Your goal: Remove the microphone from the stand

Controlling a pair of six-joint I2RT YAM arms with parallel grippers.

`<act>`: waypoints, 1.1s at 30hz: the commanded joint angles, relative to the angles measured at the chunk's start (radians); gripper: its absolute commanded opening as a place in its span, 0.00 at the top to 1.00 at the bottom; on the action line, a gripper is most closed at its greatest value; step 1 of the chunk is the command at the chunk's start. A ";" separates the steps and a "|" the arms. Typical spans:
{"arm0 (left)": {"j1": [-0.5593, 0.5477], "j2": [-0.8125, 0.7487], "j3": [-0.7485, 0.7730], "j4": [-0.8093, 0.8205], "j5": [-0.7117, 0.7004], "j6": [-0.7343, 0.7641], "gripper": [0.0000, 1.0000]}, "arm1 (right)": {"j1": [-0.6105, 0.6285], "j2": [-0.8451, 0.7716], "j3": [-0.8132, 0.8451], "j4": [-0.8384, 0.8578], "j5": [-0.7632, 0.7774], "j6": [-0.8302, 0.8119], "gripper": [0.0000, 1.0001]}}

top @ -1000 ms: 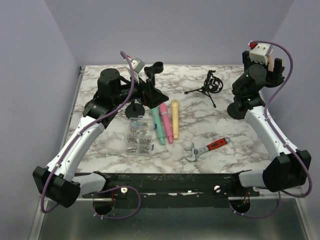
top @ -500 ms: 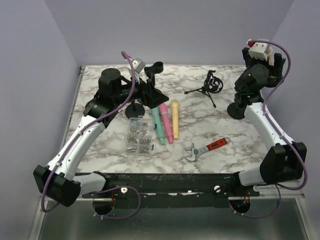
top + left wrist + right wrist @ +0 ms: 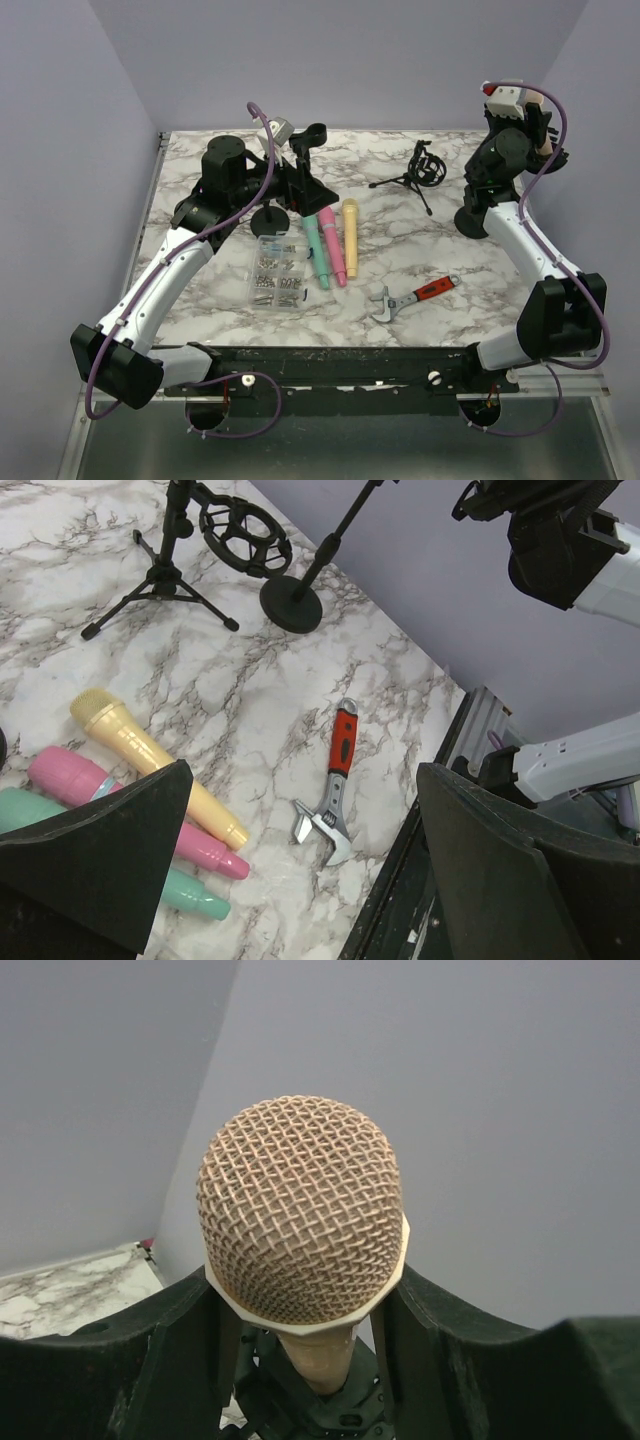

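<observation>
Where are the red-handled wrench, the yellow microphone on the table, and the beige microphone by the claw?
red-handled metal wrench point(image 3: 343, 742): left wrist view, red handle.
yellow plastic microphone point(image 3: 170, 775): left wrist view, mid-body.
beige mesh-headed microphone point(image 3: 300, 1210): right wrist view, mesh head.

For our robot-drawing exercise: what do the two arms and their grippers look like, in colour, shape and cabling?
The left arm and right arm have white shells with black joints. A purple cable loops along each. The fingers are broad, matte black wedges. A white box with a red patch tops the right wrist.
</observation>
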 commanded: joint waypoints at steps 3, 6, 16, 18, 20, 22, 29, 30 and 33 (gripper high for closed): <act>-0.007 0.007 0.008 0.008 0.013 0.016 0.01 | -0.008 -0.009 -0.005 0.055 -0.030 -0.024 0.51; -0.008 0.009 0.007 0.009 0.013 0.013 0.01 | -0.008 -0.015 -0.002 0.060 -0.031 -0.040 0.57; -0.007 0.009 0.008 0.009 0.013 0.011 0.01 | -0.008 -0.059 0.036 0.038 -0.035 -0.028 0.66; -0.007 0.009 0.008 0.011 0.014 0.011 0.01 | -0.006 -0.074 0.053 0.007 -0.050 -0.006 0.68; -0.007 0.009 0.007 0.011 0.014 0.009 0.01 | -0.006 -0.092 0.064 -0.006 -0.068 0.013 0.69; -0.007 0.009 0.007 0.011 0.013 0.009 0.01 | -0.006 -0.111 0.076 -0.021 -0.093 0.042 0.70; -0.007 0.009 0.006 0.011 0.011 0.010 0.01 | -0.003 -0.189 0.153 -0.221 -0.297 0.255 0.73; -0.007 0.009 0.005 0.011 0.011 0.011 0.01 | -0.003 -0.207 0.166 -0.250 -0.347 0.304 0.75; -0.007 0.011 0.006 0.011 0.011 0.011 0.01 | -0.003 -0.246 0.199 -0.338 -0.530 0.507 0.76</act>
